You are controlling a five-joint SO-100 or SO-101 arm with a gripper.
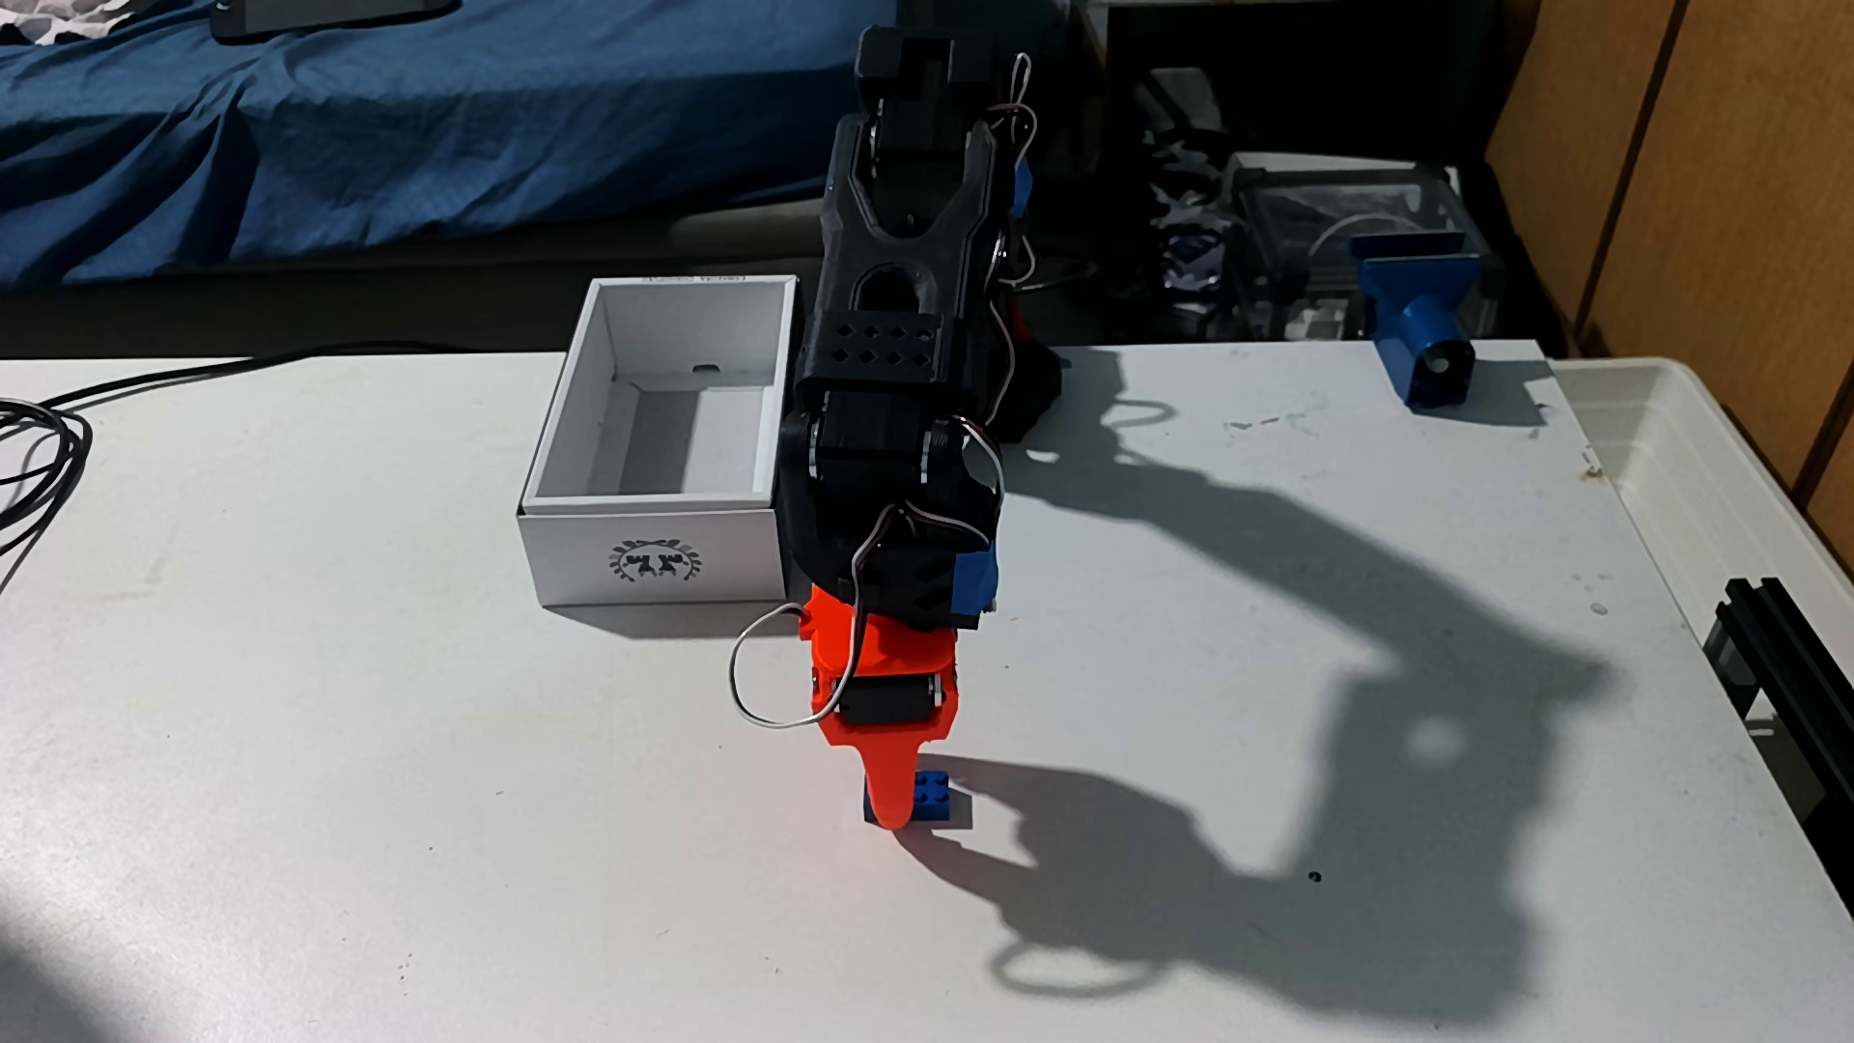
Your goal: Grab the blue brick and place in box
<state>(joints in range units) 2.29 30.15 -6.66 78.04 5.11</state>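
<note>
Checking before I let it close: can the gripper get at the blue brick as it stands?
Probably yes: the gripper is already down at the blue brick, one orange finger in front of it. Its jaw state is hidden.

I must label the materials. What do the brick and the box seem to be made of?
Brick: likely hard plastic, bright blue, with moulded round studs on top. Box: probably cardboard, matt white, with thin flat walls, folded inner flaps and a dark printed emblem on its short side.

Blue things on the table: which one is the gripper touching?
The small studded blue brick, under the orange gripper. The bigger blue bracket stands far away at the back corner.
</note>
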